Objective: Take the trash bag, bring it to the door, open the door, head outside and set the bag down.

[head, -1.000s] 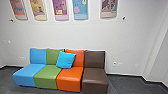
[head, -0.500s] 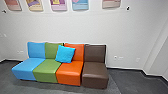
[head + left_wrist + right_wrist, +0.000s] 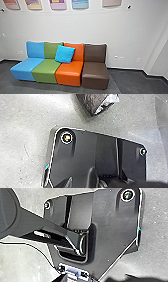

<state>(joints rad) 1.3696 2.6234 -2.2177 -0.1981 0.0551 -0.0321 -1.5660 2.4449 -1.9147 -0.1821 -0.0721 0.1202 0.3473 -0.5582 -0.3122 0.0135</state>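
At the top of the left wrist view is a dark brown, glossy thing (image 3: 93, 102) with a crumpled silvery-white edge, above a grey floor; I cannot tell whether it is the trash bag. The robot's wide dark plate (image 3: 82, 151) lies below it in that picture, apart from it. How my grippers stand, and whether either holds anything, I cannot tell.
Blue, green, orange and brown seats (image 3: 95, 72) stand in a row against a pale wall (image 3: 100, 27). A bright blue cushion (image 3: 65, 54) leans on the green and orange backs. Posters (image 3: 80, 3) hang above; dark floor (image 3: 125, 80) extends right of the seats.
The head view has tipped downward, so the posters are cut off more at the top and the seats show higher. The seats and cushion keep their places relative to each other.
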